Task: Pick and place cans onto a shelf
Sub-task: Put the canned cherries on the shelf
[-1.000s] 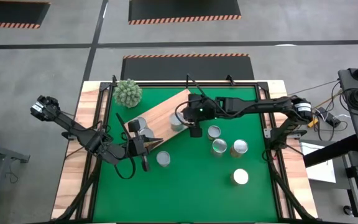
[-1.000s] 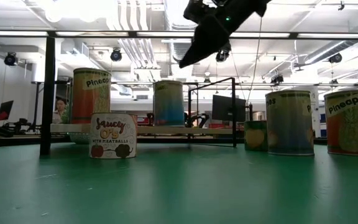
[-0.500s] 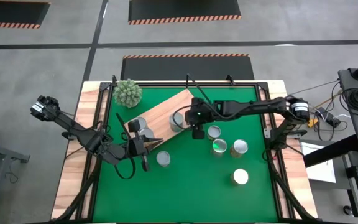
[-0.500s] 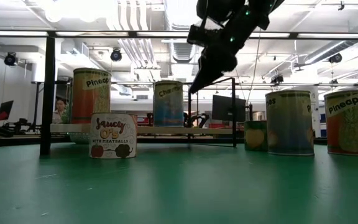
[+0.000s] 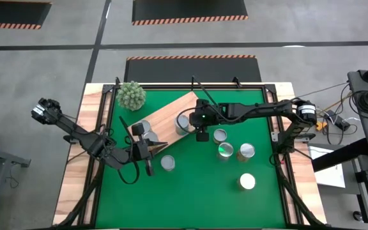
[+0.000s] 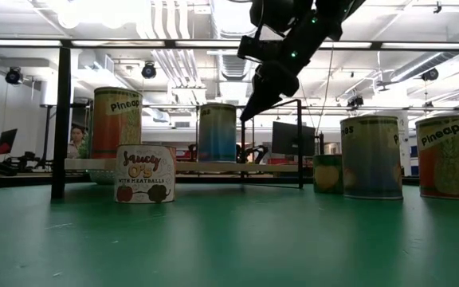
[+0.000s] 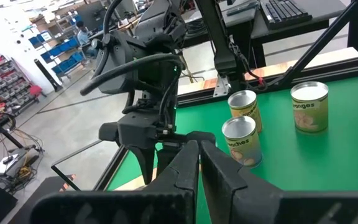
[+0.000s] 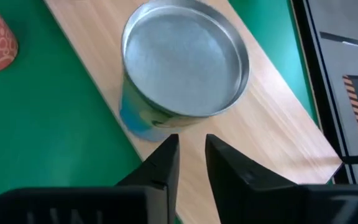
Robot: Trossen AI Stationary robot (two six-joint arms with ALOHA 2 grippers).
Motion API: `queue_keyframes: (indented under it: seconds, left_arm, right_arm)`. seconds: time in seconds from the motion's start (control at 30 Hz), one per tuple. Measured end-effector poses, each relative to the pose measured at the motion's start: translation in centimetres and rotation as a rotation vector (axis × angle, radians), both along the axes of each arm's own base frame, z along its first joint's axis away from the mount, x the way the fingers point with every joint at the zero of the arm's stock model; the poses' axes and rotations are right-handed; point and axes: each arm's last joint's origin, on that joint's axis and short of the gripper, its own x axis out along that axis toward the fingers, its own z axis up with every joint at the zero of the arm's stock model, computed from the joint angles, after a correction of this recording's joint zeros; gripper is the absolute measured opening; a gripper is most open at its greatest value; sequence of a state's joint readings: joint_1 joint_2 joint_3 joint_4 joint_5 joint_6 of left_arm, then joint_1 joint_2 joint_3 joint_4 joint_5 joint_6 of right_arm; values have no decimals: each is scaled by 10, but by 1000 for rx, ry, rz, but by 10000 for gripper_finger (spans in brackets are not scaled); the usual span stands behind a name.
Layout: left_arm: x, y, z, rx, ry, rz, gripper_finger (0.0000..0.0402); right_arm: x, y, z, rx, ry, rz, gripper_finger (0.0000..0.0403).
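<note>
The shelf [image 5: 165, 118] lies slantwise at the far left of the green mat. Three cans stand on it: a blue one [image 5: 183, 122], a pineapple one [image 5: 143, 127] and one more. More cans stand on the mat: [image 5: 167, 163], [image 5: 220, 135], [image 5: 225, 151], [image 5: 246, 151], [image 5: 246, 182]. My right gripper [image 5: 201, 135] hangs above the shelf's edge beside the blue can [image 8: 182, 62]. Its fingers [image 8: 225, 165] point down, a narrow gap apart, with nothing between them. My left gripper [image 7: 199, 149] is shut and empty, high at the shelf's near side [image 5: 157, 149].
A spiky green ball plant [image 5: 131, 94] stands at the far left corner. The table's black frame [image 6: 271, 143] rises beyond the shelf. The mat's near half [image 5: 190, 198] holds only one can, at the right.
My right gripper has come down a little beside the blue can on the shelf, its fingers tipping to point more steeply downward. The cans have stayed where they were.
</note>
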State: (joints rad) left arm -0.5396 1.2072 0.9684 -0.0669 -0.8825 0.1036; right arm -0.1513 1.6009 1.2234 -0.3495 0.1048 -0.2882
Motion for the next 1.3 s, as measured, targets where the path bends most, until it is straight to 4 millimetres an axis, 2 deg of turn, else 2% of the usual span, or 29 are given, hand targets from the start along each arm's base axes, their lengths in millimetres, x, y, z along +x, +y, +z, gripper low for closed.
queue_keyframes:
  seconds: [0.23, 0.53, 0.8, 0.9, 1.1, 1.3]
  left_arm:
    - [0, 0, 0, 0, 0, -1, 0]
    - [0, 0, 0, 0, 0, -1, 0]
    - [0, 0, 0, 0, 0, -1, 0]
    - [0, 0, 0, -1, 0, -1, 0]
    - [0, 0, 0, -1, -1, 0, 0]
    - [0, 0, 0, -1, -2, -1, 0]
  right_arm:
    - [3, 0, -2, -18, -50, 11, 44]
    - [8, -1, -2, -68, -146, 46, 43]
    - [9, 10, -3, 57, -168, 186, 43]
    - [9, 13, -3, 17, -154, 152, 43]
    - [7, 3, 0, -115, -136, 37, 43]
    - [15, -10, -16, -112, -157, -5, 43]
